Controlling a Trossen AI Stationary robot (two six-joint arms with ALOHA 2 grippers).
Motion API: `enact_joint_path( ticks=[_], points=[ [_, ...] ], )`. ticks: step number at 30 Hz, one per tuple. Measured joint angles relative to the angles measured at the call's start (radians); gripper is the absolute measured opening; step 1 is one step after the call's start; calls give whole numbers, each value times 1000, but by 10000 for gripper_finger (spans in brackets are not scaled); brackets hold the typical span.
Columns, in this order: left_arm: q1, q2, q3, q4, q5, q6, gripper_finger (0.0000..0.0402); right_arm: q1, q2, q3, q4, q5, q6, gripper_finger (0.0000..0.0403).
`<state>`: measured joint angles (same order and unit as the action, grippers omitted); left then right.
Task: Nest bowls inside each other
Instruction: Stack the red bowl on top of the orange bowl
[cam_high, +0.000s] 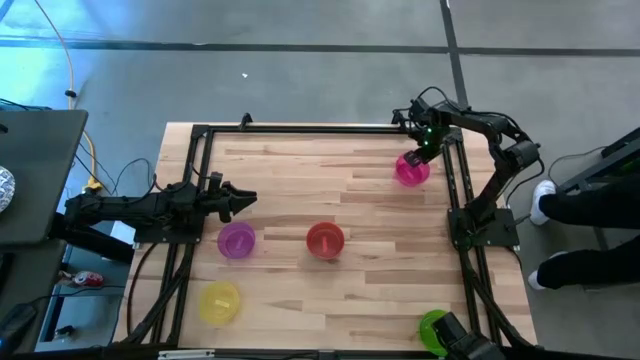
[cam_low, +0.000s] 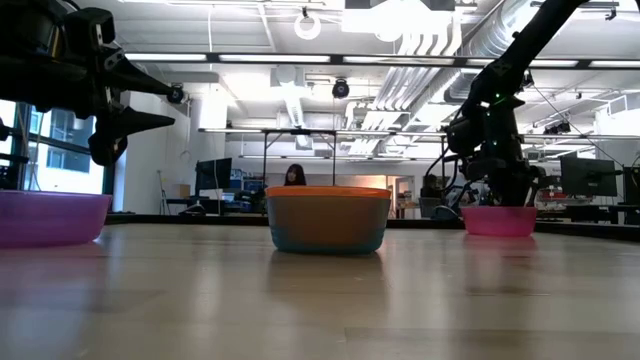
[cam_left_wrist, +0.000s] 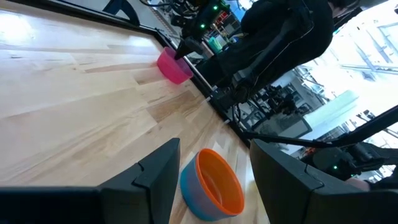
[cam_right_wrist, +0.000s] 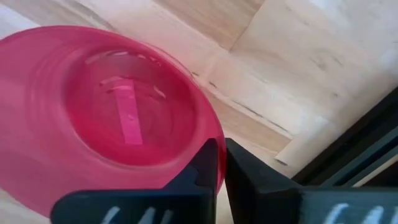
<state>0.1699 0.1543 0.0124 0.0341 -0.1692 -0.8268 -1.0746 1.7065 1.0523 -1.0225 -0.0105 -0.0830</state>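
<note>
The pink bowl (cam_high: 409, 170) stands near the table's far right corner, with my right gripper (cam_high: 427, 150) at its far right rim, shut on it. A red bowl (cam_high: 325, 240) sits nested inside a teal one (cam_low: 328, 232) at mid-table. The purple bowl (cam_high: 236, 240) and the yellow bowl (cam_high: 220, 302) rest on their bases at the left, and the green bowl (cam_high: 433, 328) is at the near right edge. My left gripper (cam_high: 245, 200) hangs open above the table, just beyond the purple bowl (cam_low: 50, 218). My right gripper pinches the pink bowl's rim (cam_right_wrist: 219, 163) between its two fingers, one finger (cam_right_wrist: 202, 171) inside the bowl and the other outside. The fingers come from above, pointing down. In the low view the bowl (cam_low: 498, 220) sits upright with its base on the table.
Black frame rails (cam_high: 455, 190) run along the table's left, far and right edges, close to the pink bowl. A person's legs and shoes (cam_high: 560, 205) show beyond the right edge. Bare wood lies between the red bowl and the pink bowl.
</note>
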Motion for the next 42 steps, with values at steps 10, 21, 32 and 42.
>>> enact_joint_path(
  ticks=[10, 21, 32, 42],
  points=[
    [0, 0, 0, 1, -16, 19, 184, 24, 0, 83, -111, -47, 38, 1],
    [0, 0, 0, 2, -18, 45, 184, 145, 0, 232, -207, -221, 134, 0],
    [0, 0, 0, 1, -14, 72, 184, 301, 0, 371, -238, -272, 244, 0],
    [0, 0, 0, 1, -13, 72, 184, 399, 0, 485, -251, -358, 307, 0]
  ],
)
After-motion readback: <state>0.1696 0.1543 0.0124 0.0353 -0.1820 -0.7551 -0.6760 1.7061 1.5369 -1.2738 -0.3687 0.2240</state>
